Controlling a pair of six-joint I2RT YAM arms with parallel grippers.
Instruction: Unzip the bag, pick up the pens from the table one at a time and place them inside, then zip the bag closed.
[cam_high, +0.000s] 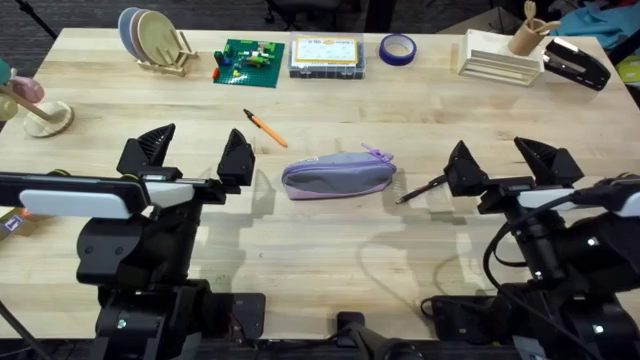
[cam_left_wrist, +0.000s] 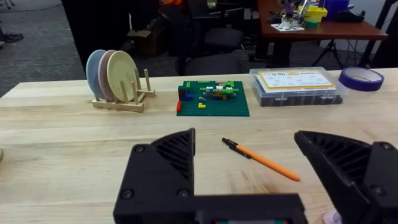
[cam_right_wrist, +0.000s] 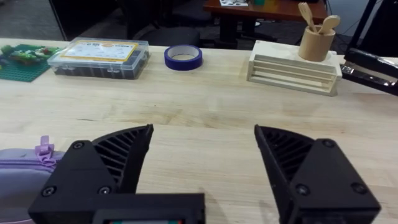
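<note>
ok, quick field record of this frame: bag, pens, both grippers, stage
bag: lavender pouch lying flat mid-table, zipper looks closed, pull tab at its right end
orange pen: on the table, behind-left of the bag, apart from it
black pen: on the table just right of the bag
left gripper: fingers open, holding nothing, left of the bag
right gripper: fingers open, holding nothing, right of the bag
stage: unzip not started

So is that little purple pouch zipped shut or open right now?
Shut, it seems: the purple pouch lies flat with no gap showing along its top, and both pens, the orange pen and black pen, are on the table.
</note>
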